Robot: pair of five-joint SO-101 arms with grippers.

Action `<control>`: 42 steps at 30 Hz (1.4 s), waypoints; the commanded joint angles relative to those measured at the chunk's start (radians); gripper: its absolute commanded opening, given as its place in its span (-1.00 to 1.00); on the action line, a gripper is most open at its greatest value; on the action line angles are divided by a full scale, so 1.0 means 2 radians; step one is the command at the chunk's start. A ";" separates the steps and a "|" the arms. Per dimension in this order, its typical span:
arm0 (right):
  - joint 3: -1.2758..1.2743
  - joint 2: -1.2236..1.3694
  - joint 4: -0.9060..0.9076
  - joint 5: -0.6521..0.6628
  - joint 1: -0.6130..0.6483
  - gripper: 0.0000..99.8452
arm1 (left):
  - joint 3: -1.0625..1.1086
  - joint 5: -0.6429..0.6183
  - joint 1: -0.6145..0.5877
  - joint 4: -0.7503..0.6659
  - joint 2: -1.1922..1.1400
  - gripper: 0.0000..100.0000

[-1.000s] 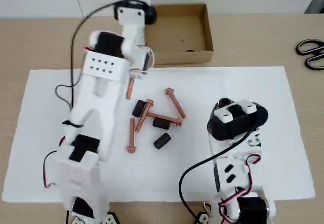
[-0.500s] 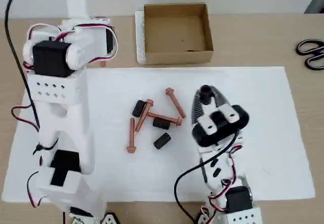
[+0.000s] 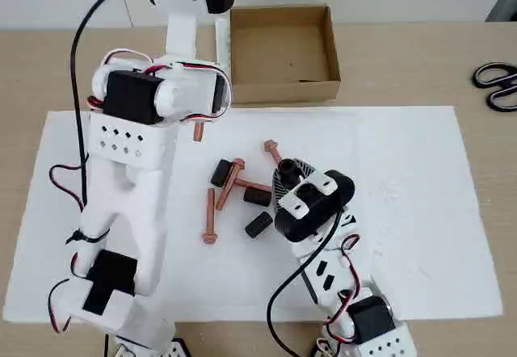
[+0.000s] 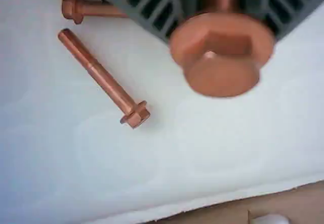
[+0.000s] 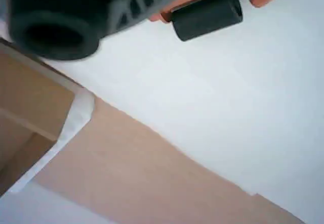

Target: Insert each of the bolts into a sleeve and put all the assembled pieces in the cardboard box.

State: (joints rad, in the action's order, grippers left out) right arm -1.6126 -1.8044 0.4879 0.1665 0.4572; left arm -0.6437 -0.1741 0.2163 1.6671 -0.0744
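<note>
Left hand (image 3: 199, 121) clamped on a bolt (image 4: 221, 57) toward the bench's (image 3: 404, 66) far edge; right hand (image 3: 287, 178), gripping a sleeve (image 5: 50, 29), lies rightward and nearer the front edge

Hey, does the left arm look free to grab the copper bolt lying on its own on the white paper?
Probably not yet: the lone copper bolt lies unobstructed on the white paper, but the left arm's jaws are shut on another copper bolt.
</note>
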 commanded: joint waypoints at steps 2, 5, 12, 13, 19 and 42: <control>0.003 -0.005 0.022 -0.005 0.000 -0.99 | 0.015 -0.045 -0.013 -0.076 0.077 -0.99; 0.003 -0.005 0.021 -0.005 -0.001 -0.99 | 0.036 -0.049 -0.010 -0.080 0.137 -0.99; 0.007 -0.005 0.016 -0.006 -0.001 -0.99 | 0.158 -0.048 0.009 -0.047 0.268 -0.99; 0.007 -0.005 0.010 -0.009 -0.001 -0.99 | 0.185 -0.048 0.012 -0.054 0.280 -0.99; -0.017 -0.005 -0.100 -0.048 -0.025 -0.99 | 0.369 -0.048 0.027 -0.186 0.354 -0.99; -0.035 -0.005 -0.168 -0.048 -0.023 -0.99 | 0.626 -0.039 0.086 -0.471 0.449 -0.99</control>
State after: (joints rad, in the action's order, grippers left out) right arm -1.6755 -1.8029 0.1780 0.0790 0.4143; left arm 0.6191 -0.2662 0.3836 0.7848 0.7864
